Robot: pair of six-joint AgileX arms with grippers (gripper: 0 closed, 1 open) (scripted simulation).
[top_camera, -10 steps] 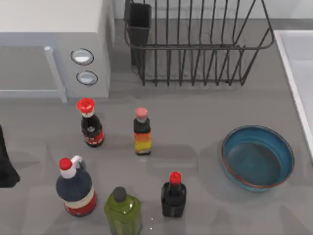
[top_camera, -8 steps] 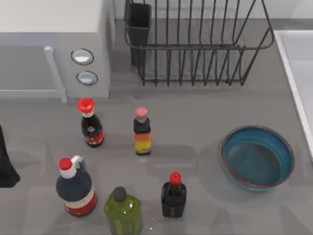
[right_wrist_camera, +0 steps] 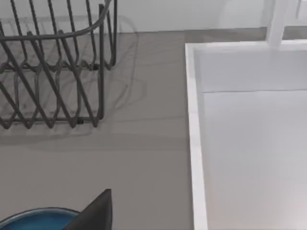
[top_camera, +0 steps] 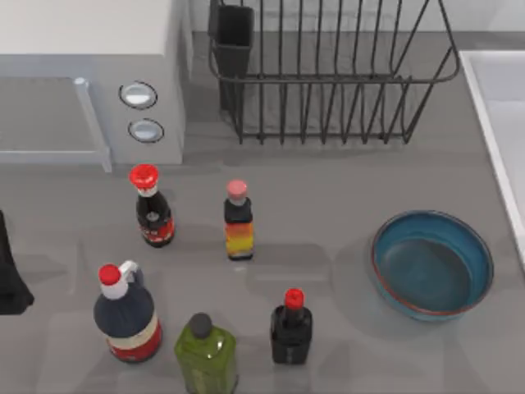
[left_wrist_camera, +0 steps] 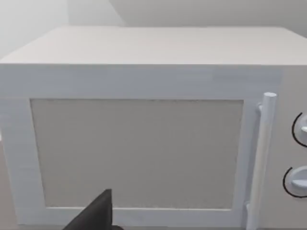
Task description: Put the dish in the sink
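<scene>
Can't tell how either jaw stands, and the round blue glazed dish (top_camera: 432, 264) sits untouched beside the white sink (top_camera: 495, 123).

The dish (top_camera: 432, 264) is glazed blue with a thin reddish-brown rim. The sink (right_wrist_camera: 249, 139) is white, the dish rack (top_camera: 328, 74) black wire, the table (top_camera: 328, 189) grey. One bottle (top_camera: 206, 353) looks olive green with a dark cap.

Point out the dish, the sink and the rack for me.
dish (top_camera: 432, 264), top view, on its blue inside.
sink (right_wrist_camera: 194, 120), right wrist view, on its raised white rim.
rack (top_camera: 328, 78), top view, on its front top wire.
</scene>
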